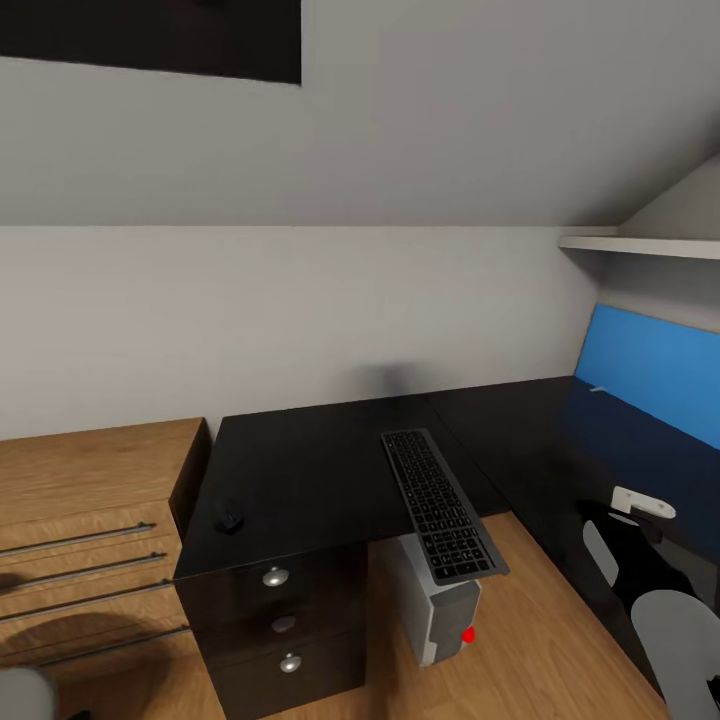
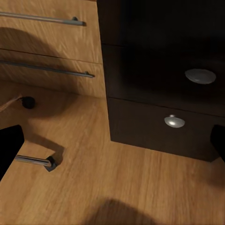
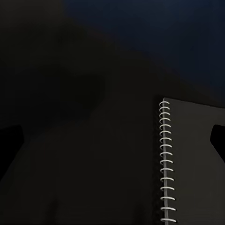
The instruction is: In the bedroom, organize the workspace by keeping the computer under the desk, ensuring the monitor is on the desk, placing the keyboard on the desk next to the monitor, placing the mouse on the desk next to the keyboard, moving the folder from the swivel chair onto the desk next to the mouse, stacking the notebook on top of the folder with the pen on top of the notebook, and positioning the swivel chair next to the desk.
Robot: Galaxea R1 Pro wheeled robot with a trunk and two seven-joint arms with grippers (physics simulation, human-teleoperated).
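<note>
Head view first: the L-shaped desk with its glossy black top (image 1: 310,470) fills the middle, and the slim silver-grey keyboard with dark keys (image 1: 441,505) lies on it with its near end hanging past the desk edge, right above the small light-grey tower computer (image 1: 438,610) standing on the wooden floor in the desk's inner corner. That overhang looks risky; I'd say it needs pushing back. Over at the desk's left end sits the small black rounded mouse (image 1: 229,520), well apart from the keyboard, so that pairing isn't done yet. On the right wing, a bright-blue flat panel (image 1: 655,375) stands by the wall, the monitor's lit screen.

Right wrist view now: the right gripper (image 3: 117,140) hovers with fingertips spread wide over a dark spiral-bound notebook (image 3: 192,164), wire coil catching the light. Left wrist view: the left gripper (image 2: 115,145), also spread and empty, faces the desk's black drawers with round silver knobs (image 2: 174,122), beside a light wooden chest of drawers (image 2: 51,47).
</note>
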